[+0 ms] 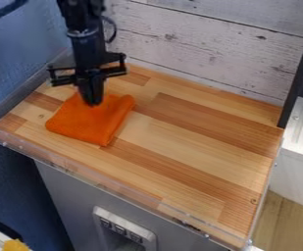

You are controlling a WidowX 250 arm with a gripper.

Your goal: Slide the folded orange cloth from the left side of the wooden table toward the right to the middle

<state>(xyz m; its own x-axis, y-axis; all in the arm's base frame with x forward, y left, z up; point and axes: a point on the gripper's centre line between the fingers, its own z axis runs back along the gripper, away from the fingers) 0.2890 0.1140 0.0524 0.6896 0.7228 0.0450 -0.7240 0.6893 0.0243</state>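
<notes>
The wooden worktop (199,139) carried a folded orange cloth (82,122) near its left edge. The black gripper (92,102) pointed down onto the cloth's back part, fingers pressed together; whether they pinched fabric was unclear.

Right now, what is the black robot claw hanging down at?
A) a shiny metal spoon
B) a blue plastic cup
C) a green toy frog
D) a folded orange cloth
D: the black robot claw hangs down at the folded orange cloth, which lies on the striped wooden counter.

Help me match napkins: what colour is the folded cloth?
The folded cloth is orange, clearest in camera view.
</notes>
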